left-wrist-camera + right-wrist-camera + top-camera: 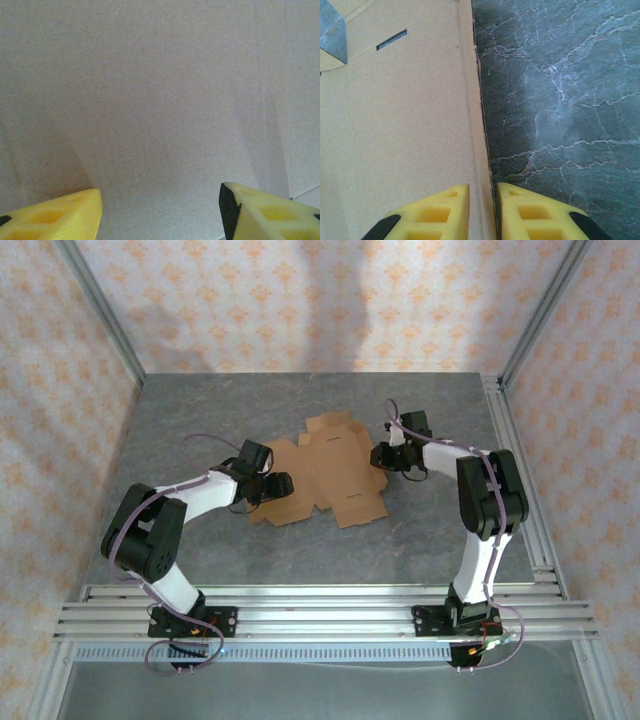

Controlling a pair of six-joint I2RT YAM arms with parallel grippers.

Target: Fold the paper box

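Straddling the paper box (395,130) edge with the right end effector (483,200), with the left end effector (160,200) spread apart above it. Could slip or tear if lifted unevenly

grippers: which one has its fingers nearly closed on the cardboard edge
The right gripper: its yellow fingers are slightly open around the edge of the paper box. The left gripper has its fingers wide apart over flat cardboard.
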